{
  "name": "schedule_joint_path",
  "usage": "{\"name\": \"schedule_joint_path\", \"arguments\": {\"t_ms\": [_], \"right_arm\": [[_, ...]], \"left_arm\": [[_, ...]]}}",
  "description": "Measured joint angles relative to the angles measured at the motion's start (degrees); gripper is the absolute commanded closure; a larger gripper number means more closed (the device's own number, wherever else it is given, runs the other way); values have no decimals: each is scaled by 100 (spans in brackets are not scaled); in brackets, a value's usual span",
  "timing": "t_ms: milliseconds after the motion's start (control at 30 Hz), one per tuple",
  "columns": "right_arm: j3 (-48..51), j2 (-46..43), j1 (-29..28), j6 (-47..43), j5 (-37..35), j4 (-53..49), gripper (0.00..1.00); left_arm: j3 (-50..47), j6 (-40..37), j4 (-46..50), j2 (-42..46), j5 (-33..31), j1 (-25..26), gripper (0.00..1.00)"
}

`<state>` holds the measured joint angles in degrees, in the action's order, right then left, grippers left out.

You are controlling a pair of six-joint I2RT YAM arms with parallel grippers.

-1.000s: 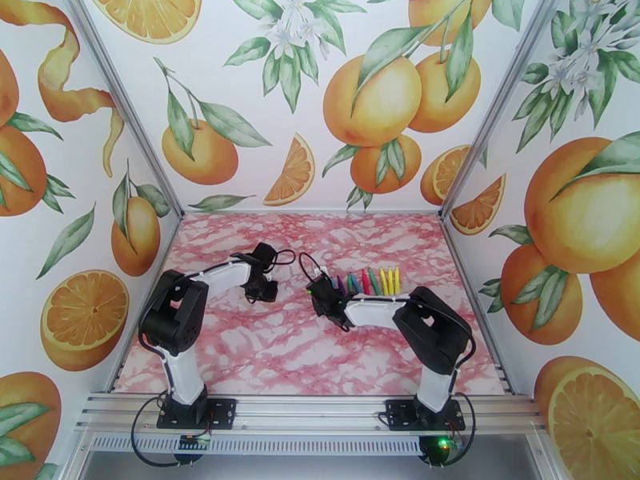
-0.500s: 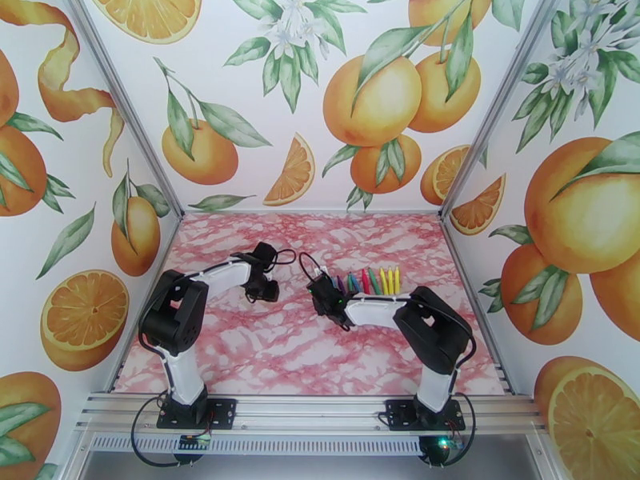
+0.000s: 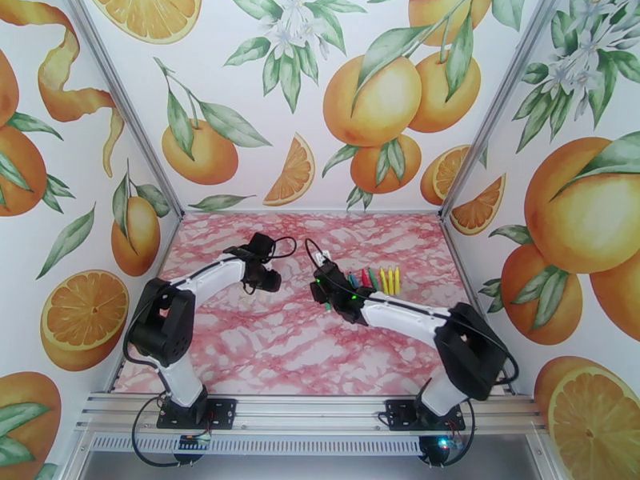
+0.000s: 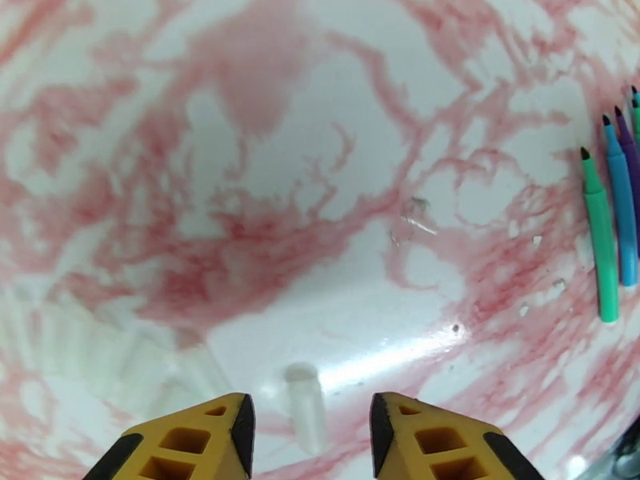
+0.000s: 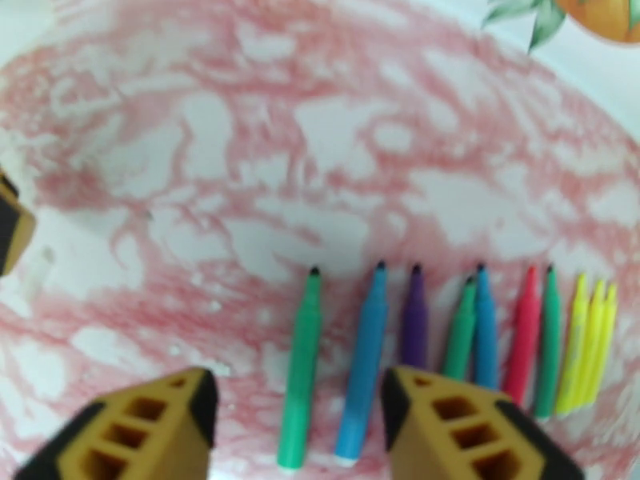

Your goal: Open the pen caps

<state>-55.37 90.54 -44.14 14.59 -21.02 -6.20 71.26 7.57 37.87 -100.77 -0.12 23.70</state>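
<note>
Pen caps point(image 4: 306, 406): 1 small, pale, see-through cylinder of cap shape lies on the table point(image 3: 264, 354). It is in line with the gap of the left gripper point(image 4: 308, 422) and touches neither finger. Blurred pale shapes to its left cannot be made out. Every pen tip that shows is bare.

The table is pink-marbled, and the 2 arms reach toward its middle, their grippers near each other but apart. The left gripper's jaws are spread and grip nothing. The right gripper point(image 5: 292, 418) also has its jaws spread wide and holds nothing. In the top view it sits at the left end of the row of pens point(image 3: 376, 282).

In the right wrist view the near ends of the leftmost green pen point(image 5: 300, 370) and the blue pen point(image 5: 364, 362) beside it lie in the gap between its 2 fingers. The purple pen point(image 5: 414, 322) runs out of sight behind the right-hand finger. Whether the fingers touch any pen cannot be told.

The row counts 10 pens lying side by side: 3 green, 2 blue, 1 purple, 1 red point(image 5: 524, 330) and 3 yellow point(image 5: 592, 346). The 3 yellow pens are at the right end, well apart from both grippers.
</note>
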Motion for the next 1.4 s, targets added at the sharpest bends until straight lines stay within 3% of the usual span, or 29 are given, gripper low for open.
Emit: {"name": "schedule_joint_path", "arguments": {"t_ms": [167,267,333,567,867,1167,1400], "right_arm": [[155,-535,273,-407,-22,175,1],[295,-789,590,-647,-28,271,0],[422,-898,855,-774,-48,413,0],[1495,-1344,1853,-1156,-55,1370,0],[3115,-1687,3215,-1207,-72,3375,0],[3685,-911,3630,-1145,48,5381,0],[3762,-162,3630,-1163,302,6223,0]], "left_arm": [[-398,-229,-695,734,-597,-15,17],[-844,-358,-1303,1246,-1023,-90,10],[-1106,-413,-1711,1440,-1300,-199,0],[-2120,-483,-3176,1596,-1873,-1019,0],[-3445,-1147,-5259,1652,-2004,-1224,0],[-4264,-1849,-7431,1198,-1996,-1292,0],[-4297,-1805,-8006,922,-2022,-1510,0]]}}
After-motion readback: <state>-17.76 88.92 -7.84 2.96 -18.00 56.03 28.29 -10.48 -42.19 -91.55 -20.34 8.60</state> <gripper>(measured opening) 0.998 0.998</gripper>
